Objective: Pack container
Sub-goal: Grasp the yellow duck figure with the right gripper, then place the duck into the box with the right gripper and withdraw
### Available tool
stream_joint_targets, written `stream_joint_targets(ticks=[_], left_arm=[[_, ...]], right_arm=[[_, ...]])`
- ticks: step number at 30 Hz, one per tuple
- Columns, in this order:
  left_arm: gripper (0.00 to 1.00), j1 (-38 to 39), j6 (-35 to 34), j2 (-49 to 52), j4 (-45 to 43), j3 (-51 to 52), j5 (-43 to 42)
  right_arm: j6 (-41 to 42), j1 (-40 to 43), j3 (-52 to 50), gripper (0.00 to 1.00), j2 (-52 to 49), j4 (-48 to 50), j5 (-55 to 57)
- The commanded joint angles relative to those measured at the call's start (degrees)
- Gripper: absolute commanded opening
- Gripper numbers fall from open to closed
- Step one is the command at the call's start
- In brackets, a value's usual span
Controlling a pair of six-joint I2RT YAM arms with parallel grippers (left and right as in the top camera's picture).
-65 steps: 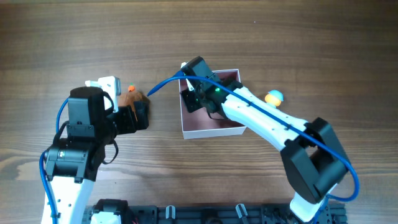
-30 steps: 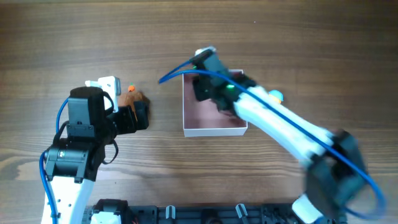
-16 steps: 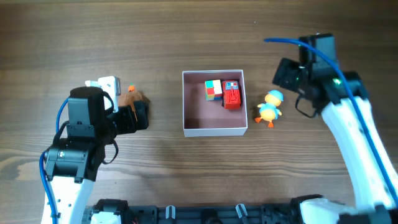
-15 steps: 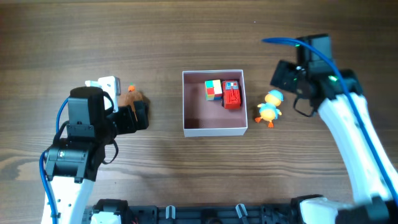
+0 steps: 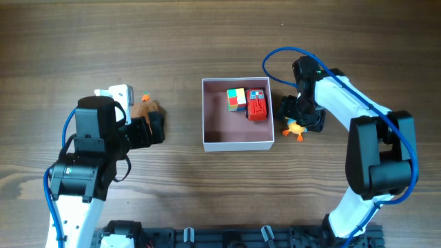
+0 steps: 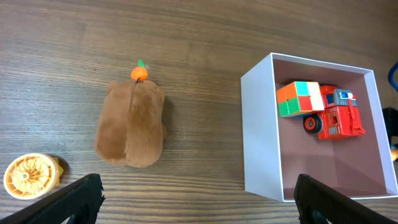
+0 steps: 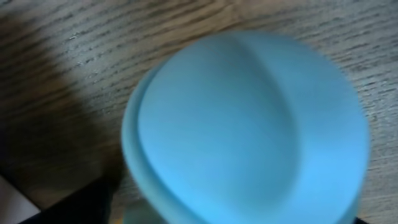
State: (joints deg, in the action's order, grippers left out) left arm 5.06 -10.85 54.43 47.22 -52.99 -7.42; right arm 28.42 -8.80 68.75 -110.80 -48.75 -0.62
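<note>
The container (image 5: 238,144) stands in the middle of the wooden surface (image 5: 207,41), open side up, between the two arms. It is judged to be light and thin-walled, stiff enough to keep its shape but easily slid by a sideways knock. If it must be held, one upright wall at the rim is the likeliest place to take it. Along its far wall a colour cube (image 5: 236,98) and a red toy truck (image 5: 257,105) lie touching each other, and the near half of the pink floor is left bare.

A toy duck (image 5: 296,129) lies just beside the container's right wall, with the right pincer (image 5: 300,116) set down over it. In the right wrist view only the duck's blue cap (image 7: 249,124) is shown, blurred and very near. That pincer is still spread, not yet pinching the duck. The cap looks smooth and rounded, so a slip is thought possible.

The left pincer (image 6: 198,190) is spread wide above a brown plush toy (image 6: 130,124), judged soft, with a yellow ridged disc (image 6: 26,175) near it. The container's right wall is what stands between the duck and the bare floor.
</note>
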Motion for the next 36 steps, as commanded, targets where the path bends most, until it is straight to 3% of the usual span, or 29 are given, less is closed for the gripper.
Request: stream_joint_targets(ticks=[1,3,4,7,12,17,20,24,29,36], left_arm=[[1.00,-0.46,-0.55,-0.09,0.04,-1.14,-0.90],[1.00,-0.46,-0.55,-0.11,0.04,-1.14,-0.90],[1.00,-0.46,-0.55,-0.11,0.04,-1.14,-0.90],[1.00,-0.46,-0.55,-0.11,0.04,-1.14,-0.90],[1.00,-0.46,-0.55,-0.11,0.04,-1.14,-0.90],[1.00,-0.48,-0.57,-0.37,0.02,-1.14,2.19],[1.00,-0.76,-3.08,-2.14,0.00,-1.16,9.14],[1.00,-4.98,-4.90,-4.76,0.48,-1.73,9.46],[1.00,-14.25,-4.83,-6.21,4.52,-2.64,8.92],[1.00,-15.93,-4.83,-6.10,4.72,-2.62,6.60]], right_arm=[[0.26,0.00,-0.04,0.66,-1.51,0.59,-0.98],[0.24,0.00,-0.04,0.48,-1.49,0.61,-0.96],[0.24,0.00,-0.04,0.44,-1.49,0.66,-0.96],[0.24,0.00,-0.02,0.15,-1.33,1.14,-0.94],[0.04,-0.02,1.95,0.14,2.84,0.04,0.85],[-3.15,-1.20,6.62,0.10,15.80,-2.49,2.47],[-5.53,-5.77,8.55,0.06,24.81,-1.25,2.45],[-6.01,-14.45,8.94,0.08,29.77,2.62,2.49],[-5.73,-25.16,8.92,0.17,25.86,9.03,2.47],[-5.70,-29.09,8.92,0.23,12.98,13.92,0.50]])
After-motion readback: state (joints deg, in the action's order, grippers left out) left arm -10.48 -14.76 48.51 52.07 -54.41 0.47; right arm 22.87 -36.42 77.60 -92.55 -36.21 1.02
